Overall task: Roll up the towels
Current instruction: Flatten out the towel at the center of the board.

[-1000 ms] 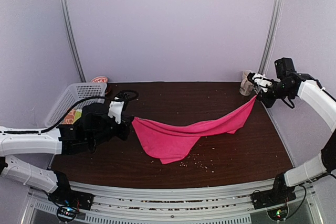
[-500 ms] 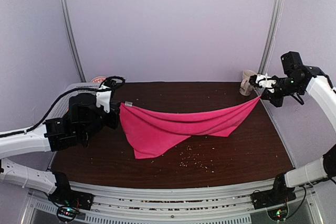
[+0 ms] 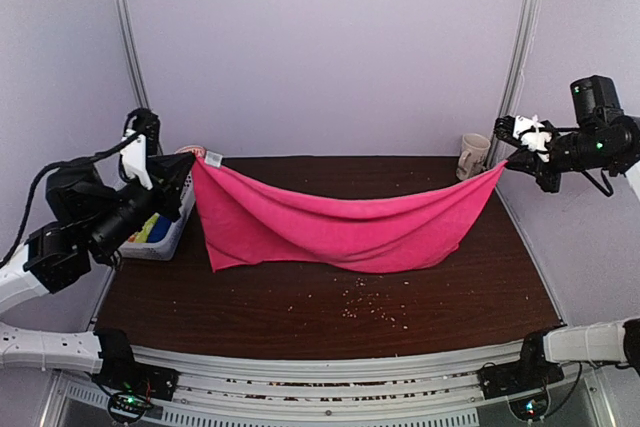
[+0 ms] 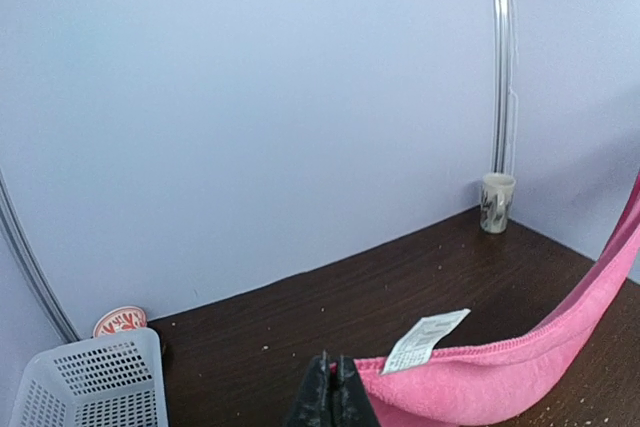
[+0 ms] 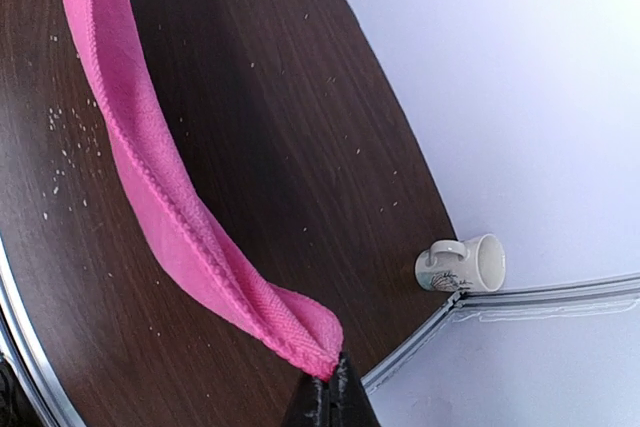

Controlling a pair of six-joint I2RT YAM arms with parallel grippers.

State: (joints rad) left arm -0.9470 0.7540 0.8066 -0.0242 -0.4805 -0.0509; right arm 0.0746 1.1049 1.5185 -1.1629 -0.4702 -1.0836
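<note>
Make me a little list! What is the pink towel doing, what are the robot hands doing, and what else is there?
towel: pink, held up at two corners, sagging in the middle
left gripper: shut on the corner by the white tag
right gripper: shut on the opposite corner
mug: upright, far right corner
basket: far left
crumbs: scattered near the front

We find no text that we can read. The white tag (image 4: 425,339) on the towel (image 4: 520,372), lower centre of the left wrist view, bears print too fine to make out. The disc (image 4: 120,322) at lower left shows red lettering, illegible.
</note>
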